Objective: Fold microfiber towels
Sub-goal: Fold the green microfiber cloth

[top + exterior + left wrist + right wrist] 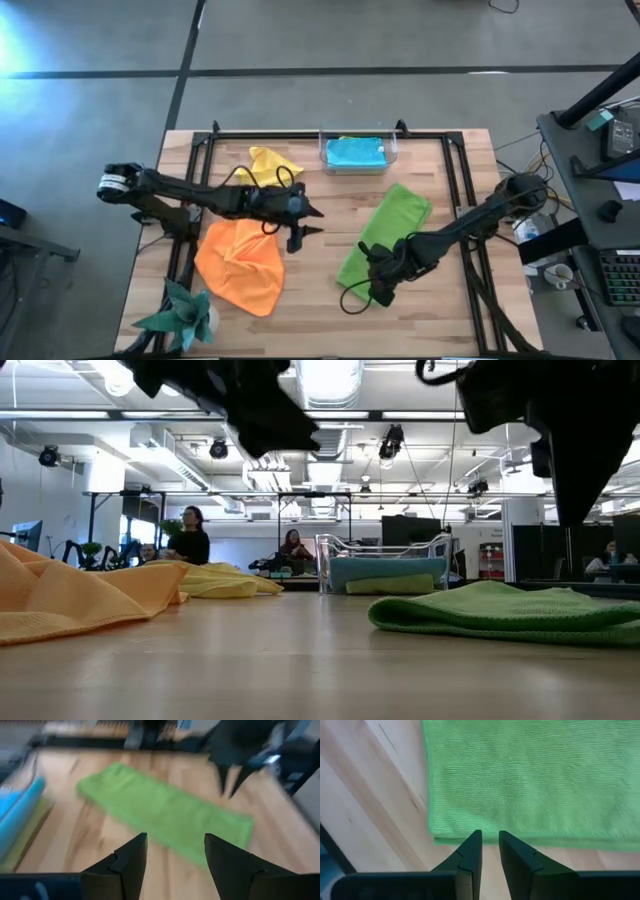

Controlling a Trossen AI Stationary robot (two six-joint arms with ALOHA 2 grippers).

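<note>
At table centre, the left gripper [313, 221] hangs partly open, empty; the right gripper [377, 291], fingers narrowly parted, empty, hovers over the lime green towel's [385, 233] near end.

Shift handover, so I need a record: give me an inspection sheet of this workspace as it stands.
Surface: wooden table, black frame.
Job's things: green towel folded, flat; orange towel and yellow towel crumpled; blue towel in clear bin.
Clutter: teal ornament at table corner.
Grippers: left gripper open, empty, mid-table; right gripper nearly shut, empty, at green towel's edge.
Cables: black loops on both arms.
Surroundings: people seated beyond the table.
</note>
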